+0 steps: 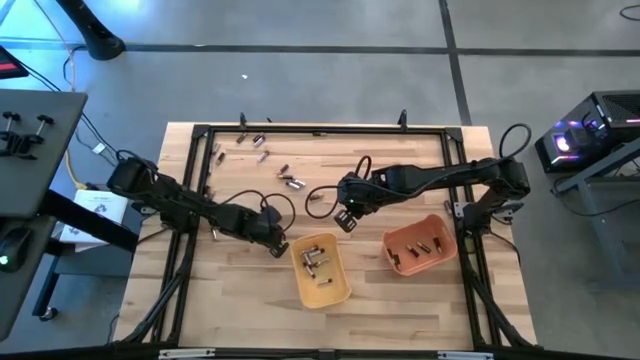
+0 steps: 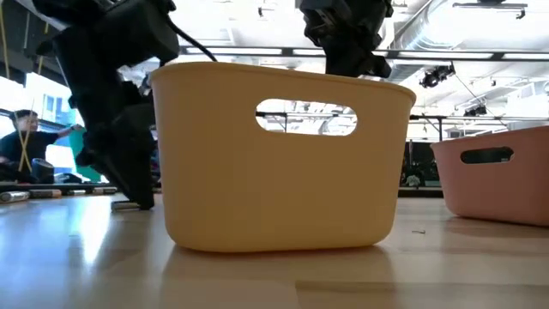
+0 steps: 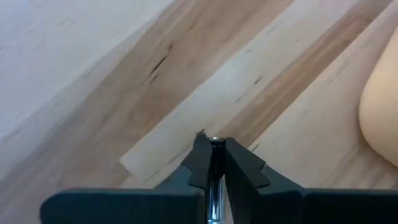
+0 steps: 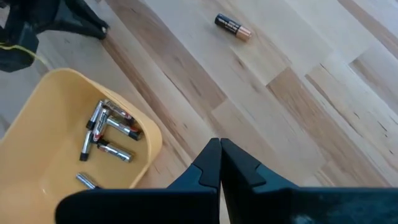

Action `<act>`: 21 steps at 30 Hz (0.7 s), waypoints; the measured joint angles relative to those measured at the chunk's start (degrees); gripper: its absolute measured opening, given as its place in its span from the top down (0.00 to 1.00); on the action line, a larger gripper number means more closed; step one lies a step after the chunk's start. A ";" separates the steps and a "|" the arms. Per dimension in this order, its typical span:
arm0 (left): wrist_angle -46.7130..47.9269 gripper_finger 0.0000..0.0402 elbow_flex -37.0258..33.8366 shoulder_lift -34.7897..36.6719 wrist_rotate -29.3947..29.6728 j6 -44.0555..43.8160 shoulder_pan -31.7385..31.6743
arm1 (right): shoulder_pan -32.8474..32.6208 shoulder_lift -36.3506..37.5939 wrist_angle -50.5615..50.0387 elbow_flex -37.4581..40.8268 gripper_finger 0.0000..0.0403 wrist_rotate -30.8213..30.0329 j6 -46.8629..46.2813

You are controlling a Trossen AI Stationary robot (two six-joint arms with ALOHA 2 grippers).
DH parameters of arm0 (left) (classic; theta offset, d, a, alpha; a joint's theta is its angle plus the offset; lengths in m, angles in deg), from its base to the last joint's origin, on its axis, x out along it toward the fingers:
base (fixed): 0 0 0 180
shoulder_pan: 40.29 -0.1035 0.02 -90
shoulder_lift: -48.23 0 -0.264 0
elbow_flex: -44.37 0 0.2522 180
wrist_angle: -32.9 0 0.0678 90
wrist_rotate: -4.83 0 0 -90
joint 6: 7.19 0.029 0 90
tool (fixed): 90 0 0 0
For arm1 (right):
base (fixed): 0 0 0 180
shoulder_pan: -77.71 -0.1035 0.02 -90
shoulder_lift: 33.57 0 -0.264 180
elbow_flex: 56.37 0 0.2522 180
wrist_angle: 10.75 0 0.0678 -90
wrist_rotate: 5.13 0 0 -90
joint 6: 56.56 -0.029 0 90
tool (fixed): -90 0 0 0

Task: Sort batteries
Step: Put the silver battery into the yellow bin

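Cataloguing from the yellow plastic tray (image 1: 321,271) on the pale wooden table (image 1: 250,310), we list each item by its place relative to that tray.

Left gripper (image 1: 277,247): just beside the yellow tray's far left corner, low over the wood. In the left wrist view its dark fingers (image 3: 200,163) are clenched on a slim silvery cylindrical battery (image 3: 215,180), which stands between the pads; the tray's rounded wall shows at the edge of that view.

Right gripper (image 1: 345,220): above the table, beyond the yellow tray's far side, between it and the scattered cells. We see its jaws pressed together with nothing between them in the right wrist view (image 4: 220,163).

Silvery-grey batteries in the yellow tray (image 4: 107,138): a small heap lying crosswise on the tray floor.

Dark battery with a coppery end (image 4: 234,27): lying alone on the wood, well apart from the yellow tray.

Loose batteries on the table (image 1: 290,181): strewn beyond the yellow tray toward the far left corner of the black metal frame (image 1: 320,131).

Orange plastic tray (image 1: 421,247): just to the right of the yellow tray, apart from it, with a few dark batteries (image 1: 424,247) inside.

Person (image 2: 24,137): in the room behind the table, left of the yellow tray in the low view.
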 joint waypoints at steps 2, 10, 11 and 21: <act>0.96 0.96 -0.19 2.70 0.59 0.04 0.00 | -0.02 0.00 -0.50 0.00 1.00 0.31 -0.24; 5.39 1.00 -0.67 13.43 8.55 5.04 -0.55 | -0.02 0.15 -0.10 0.00 1.00 1.03 -0.80; 4.98 1.00 -0.67 14.12 8.88 5.63 -0.55 | -0.02 0.15 0.13 0.00 1.00 1.07 -0.80; -16.44 1.00 -0.35 18.65 8.98 17.08 0.53 | -0.91 0.17 0.88 0.00 1.00 0.93 -1.99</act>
